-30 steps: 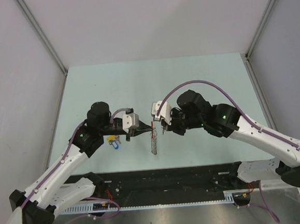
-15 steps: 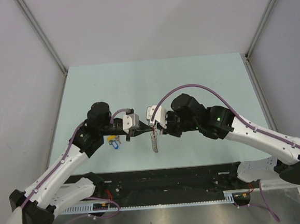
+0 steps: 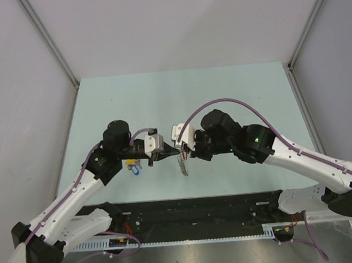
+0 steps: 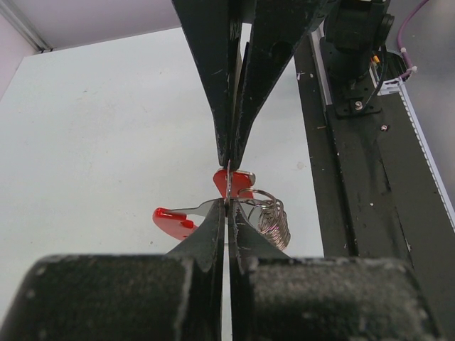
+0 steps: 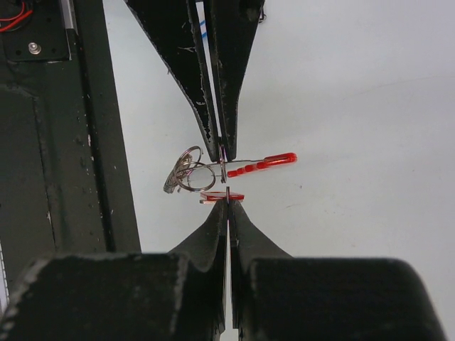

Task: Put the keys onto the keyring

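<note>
On the table the blue and yellow keys lie at eight o'clock from the left gripper, which pinches the keyring, chain dangling toward six o'clock, tip to tip with the right gripper, clamped on a red key.

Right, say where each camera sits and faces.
Top external: above and behind the arms, looking down on the table; both arms show.
Left wrist: on the left arm, looking along its shut left pincer at the right pincer.
Right wrist: the mirror view, right pincer at the bottom.
Shared: both wrist views show the keyring and a red key at the tips.
</note>
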